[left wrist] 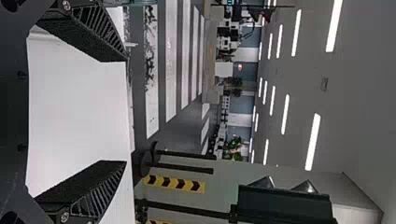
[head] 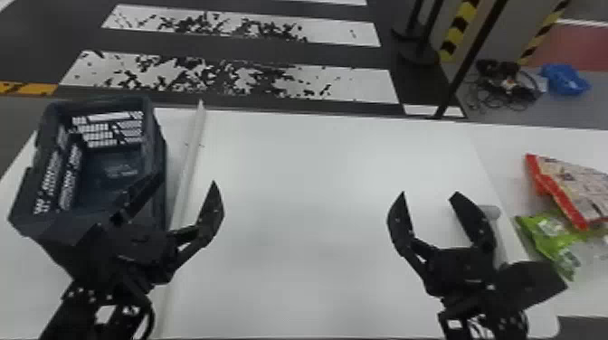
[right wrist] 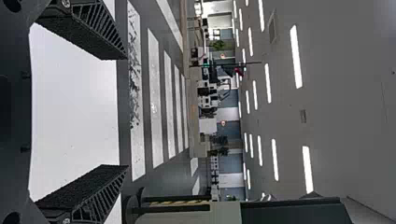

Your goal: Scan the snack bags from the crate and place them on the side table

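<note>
The dark grey floor (head: 27, 40) has wide white stripes with patchy black marks, and the grey ceiling (left wrist: 364, 107) has long bright lights (left wrist: 314, 140). The white middle tabletop (head: 307, 181) is flat, with a raised white strip (head: 187, 167) along its left side. Its near edge is partly cut off. The white side tabletop (head: 511, 149) sits just past its right edge and runs out of the head view.

The big dark blue plastic crate (head: 156, 135) with holes in its walls is on the left. The left arm hides its near corner, and dark on dark makes that part hard to see. The left hand (head: 187, 181) is spread wide, with one finger in front of the crate. The right hand (head: 429, 194) is spread too, over the right part of the middle tabletop.

The red and cream snack bag (head: 579, 185) lies on the side tabletop, cut off by the head view's edge. It covers part of the shiny green snack bag (head: 545, 233). I can't tell if the see-through bit beside it is the same bag.

Behind, a crumpled blue bundle (head: 564, 80) is near tangled black cords (head: 506, 88). A small pale round-ended thing (head: 492, 211) peeks out behind the right hand.
</note>
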